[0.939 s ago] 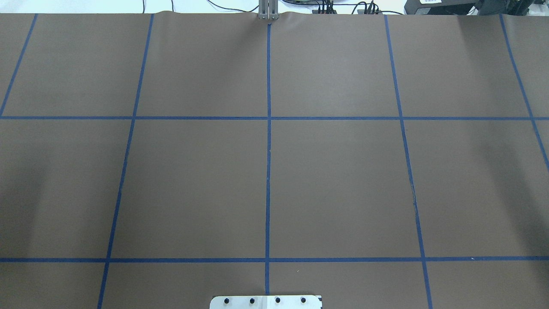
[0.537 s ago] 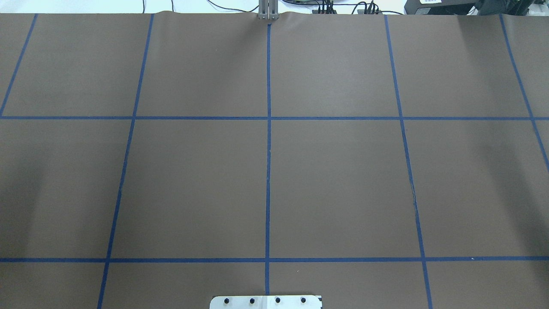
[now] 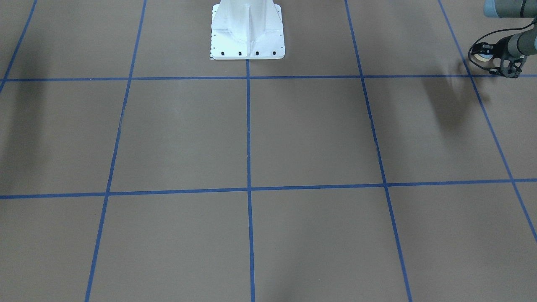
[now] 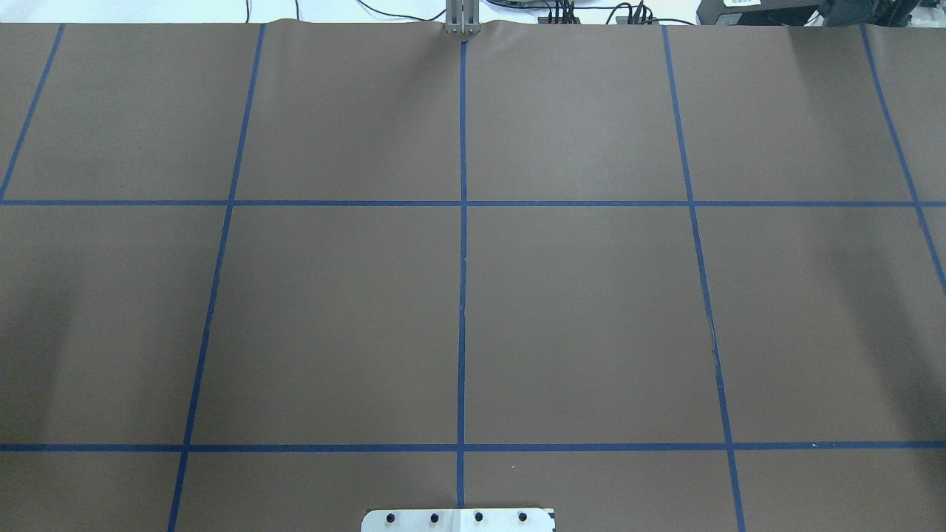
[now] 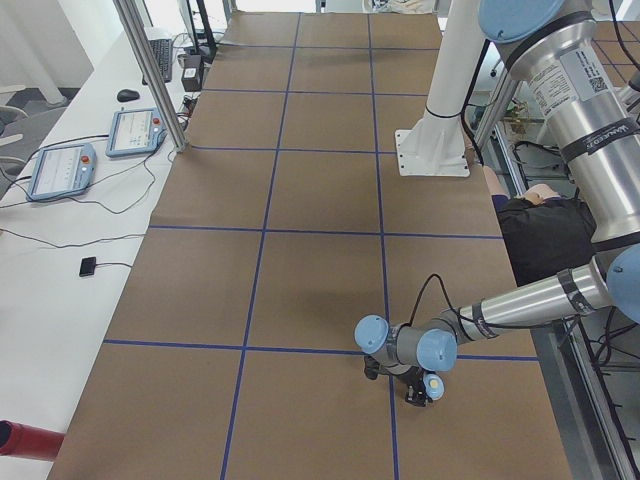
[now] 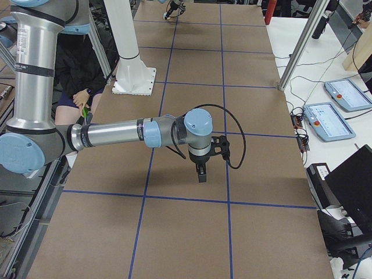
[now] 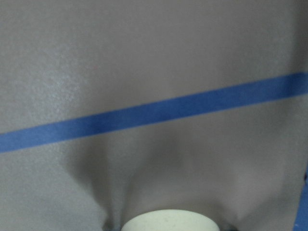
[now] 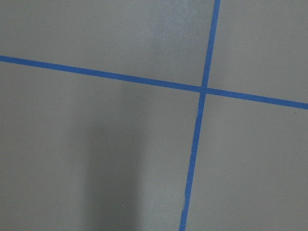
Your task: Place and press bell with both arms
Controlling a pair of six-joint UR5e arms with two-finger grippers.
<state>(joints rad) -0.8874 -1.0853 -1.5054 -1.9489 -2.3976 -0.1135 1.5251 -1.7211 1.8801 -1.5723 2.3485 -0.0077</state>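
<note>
The bell (image 3: 486, 53) is light blue with a cream face. It sits in my left gripper (image 3: 493, 56) at the table's end on my left, just above a blue tape line. The exterior left view shows the same gripper (image 5: 420, 388) low over a tape crossing with the bell (image 5: 434, 384) in it. The left wrist view shows a cream round part of the bell (image 7: 168, 221) at its bottom edge. My right gripper (image 6: 200, 173) points down over the brown mat near the other end. It shows only in the exterior right view, so I cannot tell if it is open or shut.
The white pedestal (image 3: 247, 29) stands at the robot's side of the table, also seen in the overhead view (image 4: 458, 519). A brown mat (image 4: 576, 318) with a blue tape grid covers the table. Pendants (image 6: 334, 116) lie beyond its far edge. A person (image 6: 81, 64) sits behind the pedestal.
</note>
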